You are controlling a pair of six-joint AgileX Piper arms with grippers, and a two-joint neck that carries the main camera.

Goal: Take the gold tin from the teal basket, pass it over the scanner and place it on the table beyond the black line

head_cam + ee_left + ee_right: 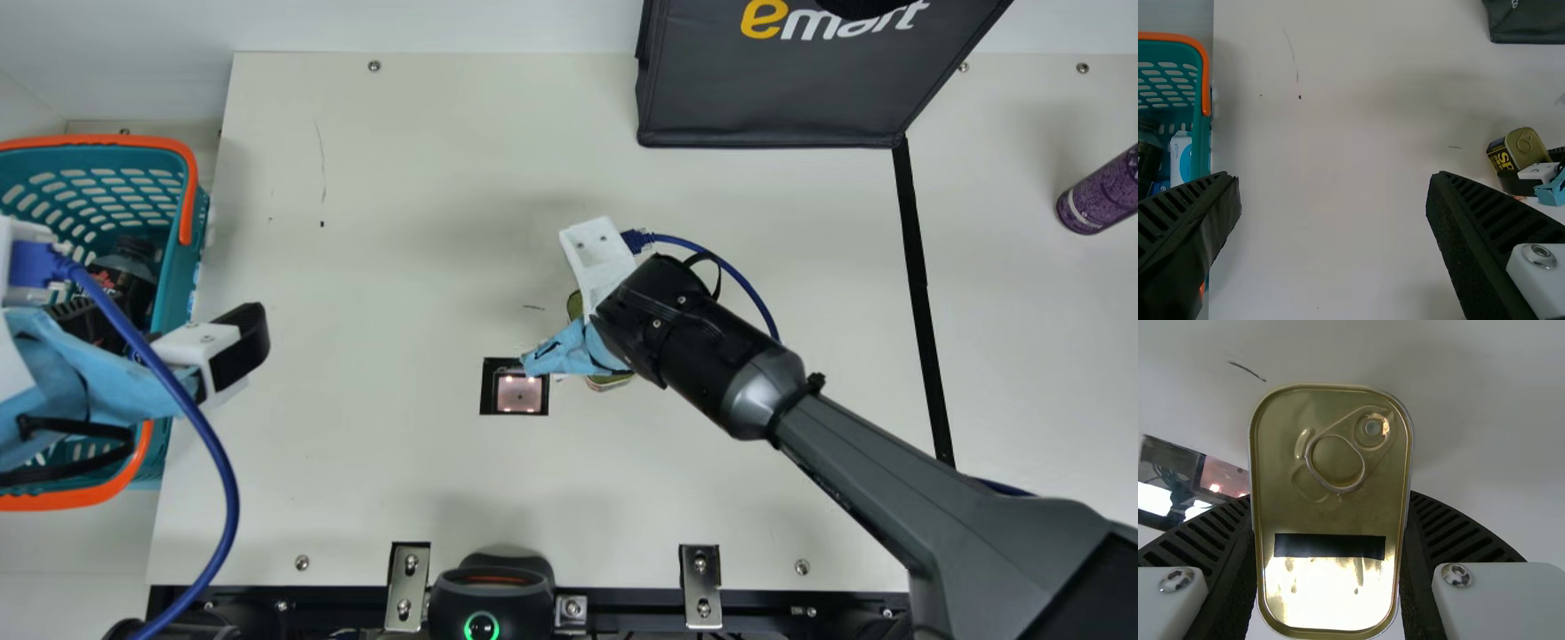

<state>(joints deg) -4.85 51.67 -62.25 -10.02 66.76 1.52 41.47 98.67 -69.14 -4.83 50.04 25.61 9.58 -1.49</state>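
Observation:
Just right of the scanner (519, 394), my right gripper (578, 298) is over the table, with the gold tin (610, 382) partly hidden under it. In the right wrist view the tin (1331, 507) stands between the ribbed fingers of the right gripper (1330, 553), which press on both its sides. The left wrist view also has the tin (1526, 148), held at its far side. My left gripper (213, 356) is beside the teal basket (182, 267); in its wrist view the left gripper (1333, 180) is open with nothing between its fingers.
The basket at the left holds a dark bottle (129, 276) and a white box (1181, 159). A dark bag (773, 98) stands at the back. The black line (920, 293) crosses the table at right, with a purple can (1102, 196) beyond it.

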